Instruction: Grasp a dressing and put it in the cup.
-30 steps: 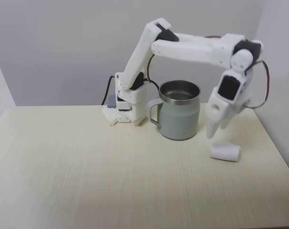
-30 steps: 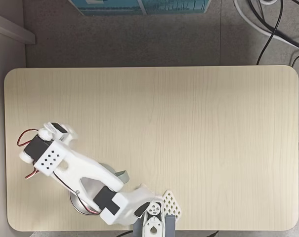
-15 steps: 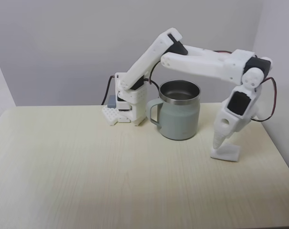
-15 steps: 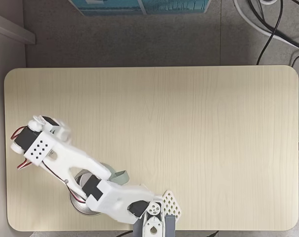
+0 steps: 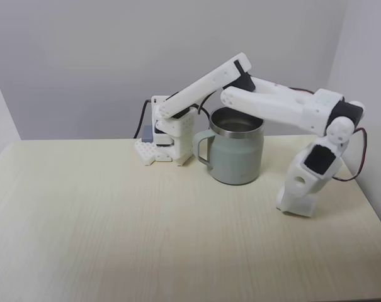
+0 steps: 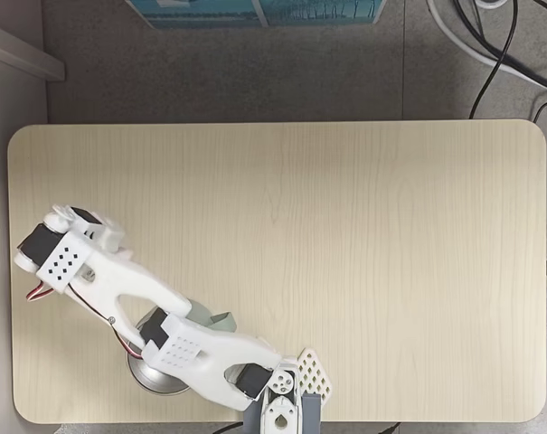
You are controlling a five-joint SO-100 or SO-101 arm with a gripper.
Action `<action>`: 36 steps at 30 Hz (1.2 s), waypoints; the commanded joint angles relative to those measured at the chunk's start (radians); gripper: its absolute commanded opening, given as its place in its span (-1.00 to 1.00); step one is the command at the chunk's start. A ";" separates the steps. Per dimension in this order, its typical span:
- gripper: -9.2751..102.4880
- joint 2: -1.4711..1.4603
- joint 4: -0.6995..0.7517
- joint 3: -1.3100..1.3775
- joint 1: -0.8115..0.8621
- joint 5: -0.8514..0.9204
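The robot's gripper [image 5: 295, 209] presses down on the table [image 5: 114, 226] to the right of the cup [image 5: 236, 153], covering the dressing; whether its claw has closed is impossible to tell. A loose pinch could squirt the soft roll away.

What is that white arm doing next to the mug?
A small white robot arm reaches past a pale green mug and has its claw pressed down to the wooden table on the mug's right in the side fixed view. The claw sits right where a little white roll would lie, but its own body hides the spot, so a grip cannot be confirmed. The mug stands upright beside the arm's base, and nothing can be seen in it.
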State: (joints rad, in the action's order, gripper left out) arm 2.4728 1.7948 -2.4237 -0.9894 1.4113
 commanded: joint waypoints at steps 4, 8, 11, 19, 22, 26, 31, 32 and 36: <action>-0.84 0.048 0.040 -0.075 0.014 -0.002; -0.84 0.048 0.040 -0.078 0.014 -0.003; -0.84 0.034 0.040 -0.078 0.015 -0.005; -0.84 -0.101 0.040 -0.048 0.000 -0.038; -0.84 -0.199 0.040 -0.009 -0.014 -0.052; -0.84 -0.330 0.041 0.028 -0.032 -0.081; -0.84 -0.531 0.041 0.140 -0.051 -0.094; -0.84 -0.572 0.041 0.160 -0.052 -0.094; -0.84 -0.744 0.041 0.241 -0.055 -0.098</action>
State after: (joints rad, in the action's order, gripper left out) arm 1.8791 1.7948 -2.2166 -1.0308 1.3269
